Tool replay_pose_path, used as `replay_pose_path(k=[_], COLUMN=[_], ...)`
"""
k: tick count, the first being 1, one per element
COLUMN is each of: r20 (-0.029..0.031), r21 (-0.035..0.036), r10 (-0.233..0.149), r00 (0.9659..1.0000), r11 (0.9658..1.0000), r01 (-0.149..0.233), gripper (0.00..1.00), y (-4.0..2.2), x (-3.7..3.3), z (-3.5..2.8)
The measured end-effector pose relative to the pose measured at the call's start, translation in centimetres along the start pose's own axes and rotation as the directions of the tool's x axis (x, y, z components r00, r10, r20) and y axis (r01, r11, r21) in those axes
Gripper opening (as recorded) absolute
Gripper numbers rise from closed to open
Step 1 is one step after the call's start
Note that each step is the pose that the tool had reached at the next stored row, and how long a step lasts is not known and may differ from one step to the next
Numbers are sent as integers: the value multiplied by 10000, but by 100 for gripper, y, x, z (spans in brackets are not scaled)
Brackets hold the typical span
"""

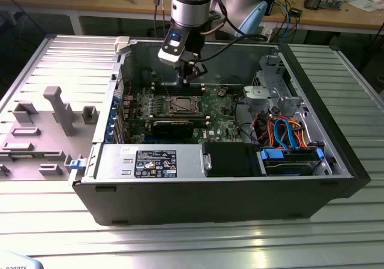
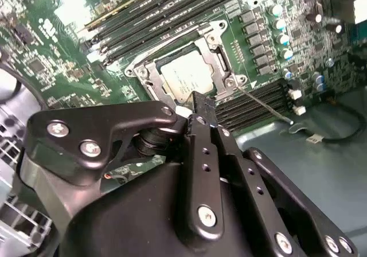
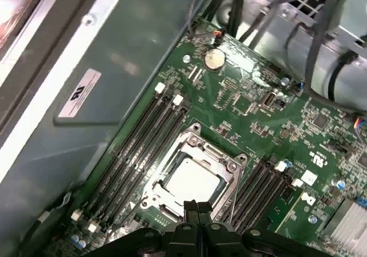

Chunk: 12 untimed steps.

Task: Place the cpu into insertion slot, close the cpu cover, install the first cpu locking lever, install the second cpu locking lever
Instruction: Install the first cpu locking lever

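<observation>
Hovering just above the socket of an opened desktop case, the arm's gripper has its two black fingers pressed together with nothing between them, its tip close over the near edge of the cpu, as both wrist views show

The cpu already sits in the insertion slot, dull metal top upward. The cpu cover appears to lie flat around it, its square window framing the chip. One thin locking lever juts out from the socket's corner across the black memory slots and looks unlatched; whether the other is hooked cannot be told

The chip is judged light and stiff, with a slick top and a delicate contact face, and is best taken by its opposite edges, never pressed from above. The cover is thin, rigid sheet metal on a hinge, best pushed on its frame. The lever is springy wire and likely to slip off a smooth finger, so its bent free end offers the surest hold

Around the socket spreads the green motherboard, a coin cell gleaming near the case wall
</observation>
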<state>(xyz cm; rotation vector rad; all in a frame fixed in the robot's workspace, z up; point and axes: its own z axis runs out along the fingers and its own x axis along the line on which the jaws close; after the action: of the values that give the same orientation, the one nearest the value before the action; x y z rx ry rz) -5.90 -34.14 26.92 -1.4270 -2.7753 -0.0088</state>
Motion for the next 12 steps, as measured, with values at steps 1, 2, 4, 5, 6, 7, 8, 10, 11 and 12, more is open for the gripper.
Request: replay_pose_path(k=[1, 2, 4, 5, 6, 7, 8, 10, 11, 12], r20=[1, 1, 3, 4, 4, 5, 5, 4, 5, 5], r21=[3, 6, 17, 24, 28, 34, 37, 43, 46, 51], r10=[-185, -322, -818, -1131, -1347, -1575, -1701, -1999, -2159, -2361], r00=[9998, 9995, 9967, 9936, 9909, 9875, 9854, 9798, 9764, 9717], r11=[9998, 9995, 9967, 9936, 9909, 9875, 9854, 9798, 9764, 9717], r01=[185, 322, 818, 1131, 1347, 1575, 1701, 1999, 2159, 2361], gripper=[11, 11, 11, 11, 11, 11, 11, 11, 11, 11], y=[0, 0, 0, 0, 0, 0, 0, 0, 0, 0], x=[0, 0, 0, 0, 0, 0, 0, 0, 0, 0], z=[0, 0, 0, 0, 0, 0, 0, 0, 0, 0])
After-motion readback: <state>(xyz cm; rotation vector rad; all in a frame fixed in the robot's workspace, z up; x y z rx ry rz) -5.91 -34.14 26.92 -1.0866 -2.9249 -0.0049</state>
